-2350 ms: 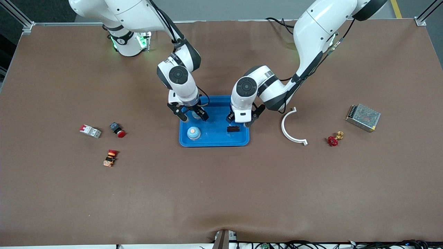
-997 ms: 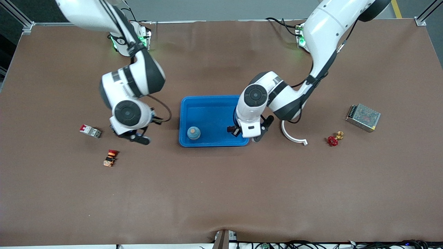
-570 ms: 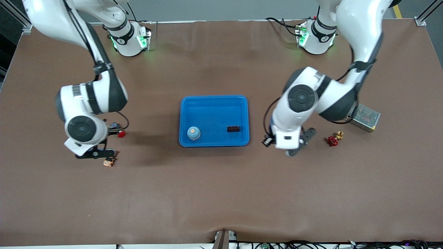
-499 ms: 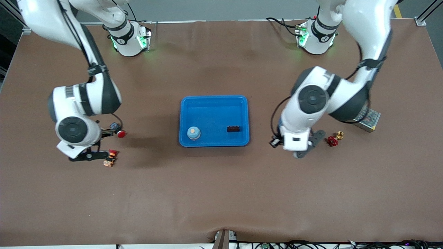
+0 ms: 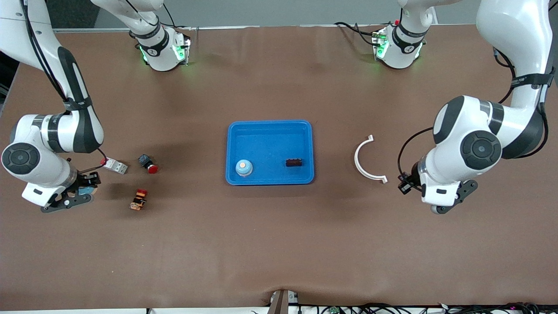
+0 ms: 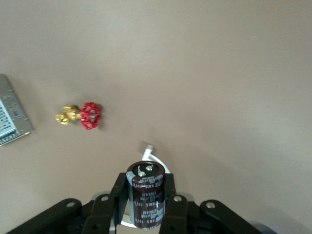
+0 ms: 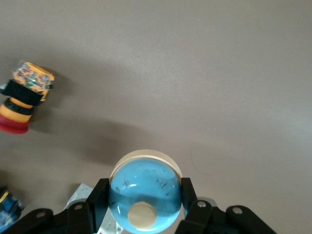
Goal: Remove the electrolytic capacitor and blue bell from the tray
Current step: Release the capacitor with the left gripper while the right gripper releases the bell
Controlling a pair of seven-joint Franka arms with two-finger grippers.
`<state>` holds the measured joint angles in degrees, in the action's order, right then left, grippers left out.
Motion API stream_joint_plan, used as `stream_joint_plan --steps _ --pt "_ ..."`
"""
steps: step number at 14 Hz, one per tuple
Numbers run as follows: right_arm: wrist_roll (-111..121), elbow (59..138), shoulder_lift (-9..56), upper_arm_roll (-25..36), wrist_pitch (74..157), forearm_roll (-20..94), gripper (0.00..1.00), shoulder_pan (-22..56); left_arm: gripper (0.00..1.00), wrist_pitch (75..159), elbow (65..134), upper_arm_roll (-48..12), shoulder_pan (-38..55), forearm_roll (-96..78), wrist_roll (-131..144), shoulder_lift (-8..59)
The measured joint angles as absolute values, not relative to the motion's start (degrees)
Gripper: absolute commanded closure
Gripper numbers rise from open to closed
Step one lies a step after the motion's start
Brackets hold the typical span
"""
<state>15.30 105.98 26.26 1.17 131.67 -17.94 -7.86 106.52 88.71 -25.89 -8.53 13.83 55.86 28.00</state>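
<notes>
Left hand (image 6: 145,189): clamped narrow on the electrolytic capacitor (image 6: 146,196), up in the air over bare surface at the left arm's end, well apart from the tray.
Right hand (image 7: 145,193): closed on the blue bell (image 7: 145,194), in the air over the right arm's end, also well clear of the tray.
Surface (image 5: 279,244): brown mat, bare directly under both hands.
Tray (image 5: 270,127): mid-surface between the two arms. Neither held thing is over it. A blue domed piece (image 5: 244,167) and a dark block (image 5: 294,162) lie inside.
White arc (image 5: 365,165): between the tray and the left hand. One end shows just past the capacitor in the left wrist view.
Bell, relation: dome side faces the wrist camera, with a tan knob on it and a pale rim showing around it. Judged to go straight down.
Capacitor, long axis: runs across the fingers, terminal end showing to the wrist camera. Judged to land on its side and perhaps roll.
Red valve (image 6: 83,115): off to one side of the capacitor, apart from the drop spot.
Red-and-yellow button (image 7: 24,102): near the bell's spot, not under it.
Coming move, judged: lower and let go. Each thing hangs directly under its own hand, so no sideways travel is needed.
</notes>
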Motion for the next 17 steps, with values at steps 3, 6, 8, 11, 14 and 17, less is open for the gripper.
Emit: stream_joint_plan --steps 3,6,8,11,14,17 --pt "16.59 110.25 26.65 1.1 137.99 -11.36 1.0 -8.65 1.0 107.16 93.28 -25.88 -10.45 13.83 55.5 28.59" --pt "16.63 111.1 27.56 1.1 140.45 -9.3 1.0 -8.83 1.0 109.12 97.3 -25.83 -11.12 13.83 55.5 28.95" --pt "16.76 111.22 28.05 1.06 141.4 -9.2 1.0 -9.26 1.0 111.41 100.0 -25.83 -11.79 13.83 55.5 28.96" --pt "19.19 111.4 29.73 1.01 144.31 -7.43 1.0 -10.66 1.0 115.17 104.1 -25.82 -12.59 13.84 55.72 28.97" --pt "20.51 111.37 32.37 0.97 146.39 -4.94 1.0 -11.67 1.0 119.53 107.99 -25.83 -12.66 13.84 59.79 29.04" --pt "20.6 111.14 33.19 0.94 147.29 -3.82 0.7 -11.82 1.0 122.56 110.46 -25.84 -12.65 13.84 64.34 29.97"
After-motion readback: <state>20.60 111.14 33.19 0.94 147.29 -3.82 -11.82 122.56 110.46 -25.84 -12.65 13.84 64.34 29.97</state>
